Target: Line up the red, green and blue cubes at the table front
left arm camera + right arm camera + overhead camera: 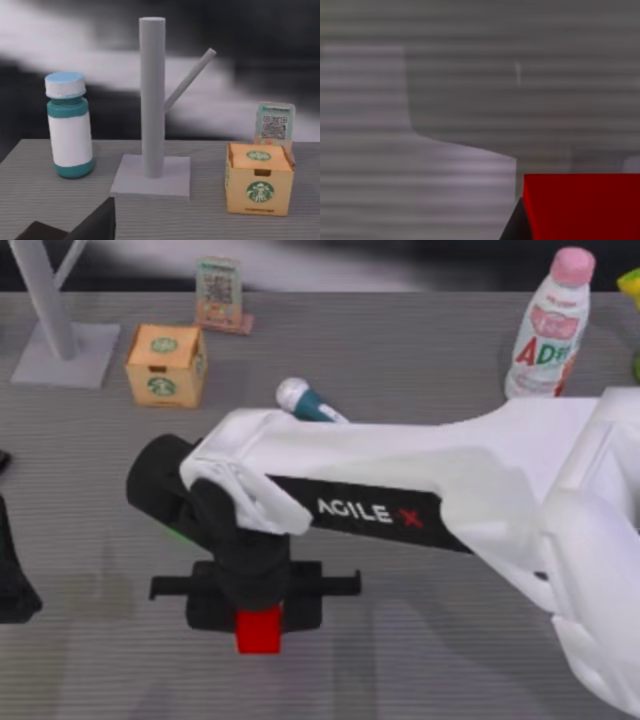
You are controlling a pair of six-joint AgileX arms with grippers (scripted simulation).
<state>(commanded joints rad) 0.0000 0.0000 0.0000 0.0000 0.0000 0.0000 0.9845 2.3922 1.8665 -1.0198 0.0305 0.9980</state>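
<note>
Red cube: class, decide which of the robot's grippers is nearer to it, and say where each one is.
Right. The right gripper is directly over the red cube, apparently holding it. The left gripper sits parked at the table's left edge, well away.

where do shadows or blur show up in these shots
Top view: the right arm's soft shadow falls on the table beside the red cube. Right wrist view: a broad dark shadow covers the ribbed tabletop above the cube. Left wrist view: the backdrop behind the stand is smeared.

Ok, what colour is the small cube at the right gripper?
Bright red: the small plain cube at the right gripper, clearest in the top view.
</note>
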